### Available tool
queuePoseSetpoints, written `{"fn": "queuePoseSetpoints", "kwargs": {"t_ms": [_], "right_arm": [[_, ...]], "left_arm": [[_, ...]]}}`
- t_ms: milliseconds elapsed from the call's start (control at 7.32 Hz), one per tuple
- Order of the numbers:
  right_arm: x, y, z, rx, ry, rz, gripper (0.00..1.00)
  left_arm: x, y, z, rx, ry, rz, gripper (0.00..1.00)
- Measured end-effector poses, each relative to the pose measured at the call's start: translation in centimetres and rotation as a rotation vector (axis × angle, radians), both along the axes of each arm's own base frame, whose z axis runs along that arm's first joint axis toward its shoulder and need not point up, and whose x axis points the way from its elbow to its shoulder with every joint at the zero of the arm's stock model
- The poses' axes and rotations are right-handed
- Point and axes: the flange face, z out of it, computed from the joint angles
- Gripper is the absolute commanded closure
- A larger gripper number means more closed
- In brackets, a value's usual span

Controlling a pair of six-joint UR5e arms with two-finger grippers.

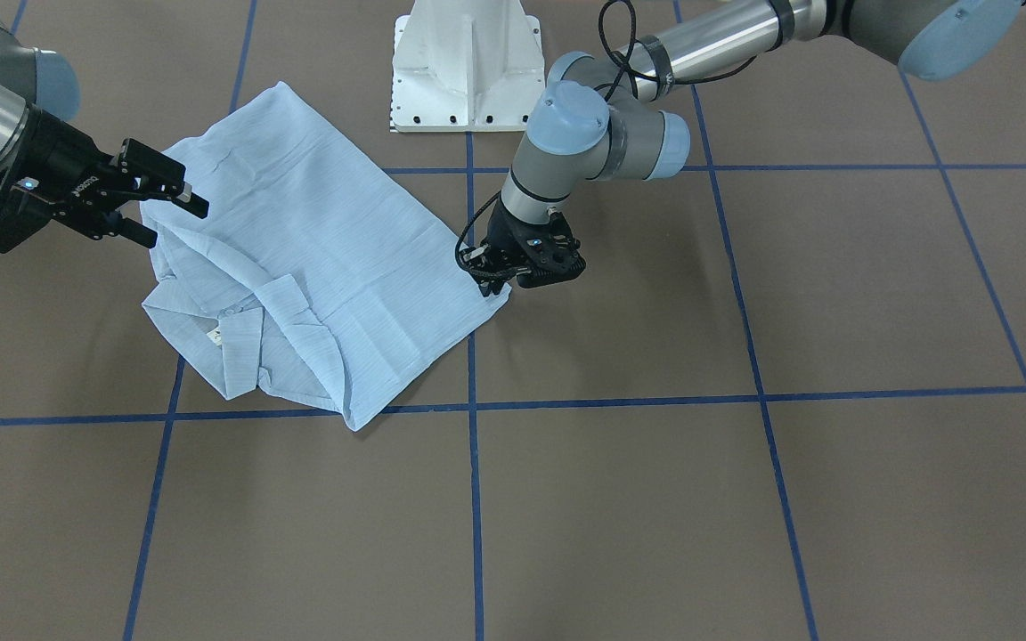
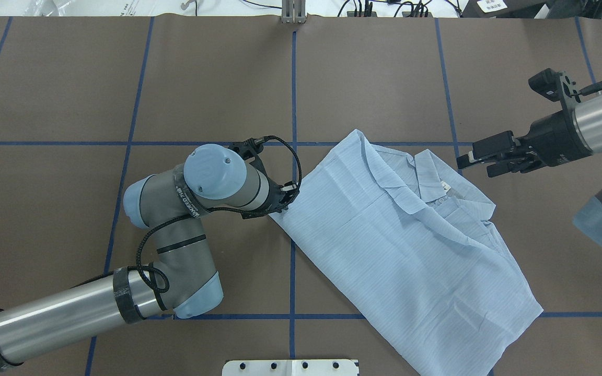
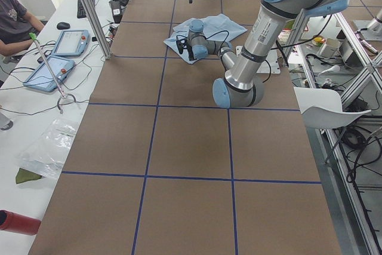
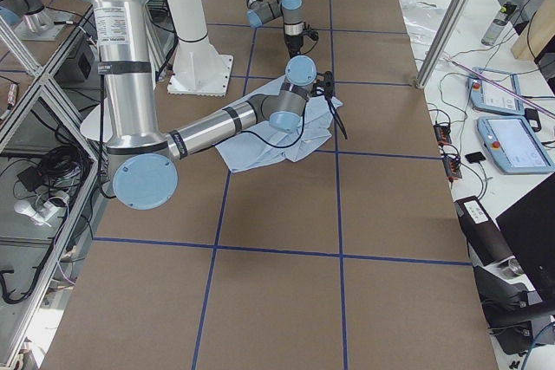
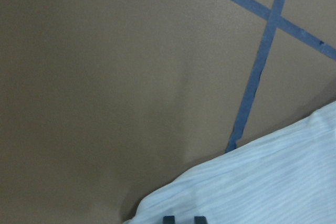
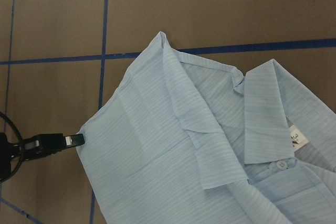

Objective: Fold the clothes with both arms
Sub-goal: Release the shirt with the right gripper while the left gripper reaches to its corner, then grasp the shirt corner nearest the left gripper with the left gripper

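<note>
Brown table (image 1: pixel 745 516) crossed by blue tape grid (image 1: pixel 473 499). Pale blue shirt (image 1: pixel 326 249) lies folded flat between both grippers, collar (image 1: pixel 286 294) at right gripper's end.

Left gripper (image 1: pixel 493 285) points down at shirt's corner, wrist bent, jaws nearly together, not yet closed on fabric edge.

Right gripper (image 1: pixel 170 214) points steeply down, jaws apart, tips just beside shirt's shoulder.

Left gripper's tips mostly cut off at wrist view's lower edge. Neck label print too small to read.

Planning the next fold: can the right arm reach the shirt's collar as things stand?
Probably yes. The right gripper hangs open just beside the collar with nothing between them; the left gripper is away at the shirt's far corner.
</note>
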Motion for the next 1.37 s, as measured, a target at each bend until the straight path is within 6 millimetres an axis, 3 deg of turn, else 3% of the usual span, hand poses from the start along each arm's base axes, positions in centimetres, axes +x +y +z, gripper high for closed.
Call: {"fn": "queuePoseSetpoints", "kwargs": {"t_ms": [137,273,410,1366], "right_arm": [[-0.04,-0.03,-0.03,0.000,0.000,0.000,0.00],[-0.06,-0.07,-0.10,0.001,-0.001,-0.001,0.00],[-0.12,-0.10,-0.16,0.002,-0.001,-0.001,0.00],[-0.22,-0.22,0.26,-0.007,0.002,-0.005,0.00]], "left_arm": [[-0.04,0.01,0.04,0.000,-0.001,0.000,0.32],[-0.10,-0.01,0.16,-0.001,-0.004,0.000,0.18],[-0.15,-0.05,0.34,-0.005,-0.012,0.000,0.13],[0.08,-0.07,0.40,-0.022,-0.039,-0.001,0.14]]}}
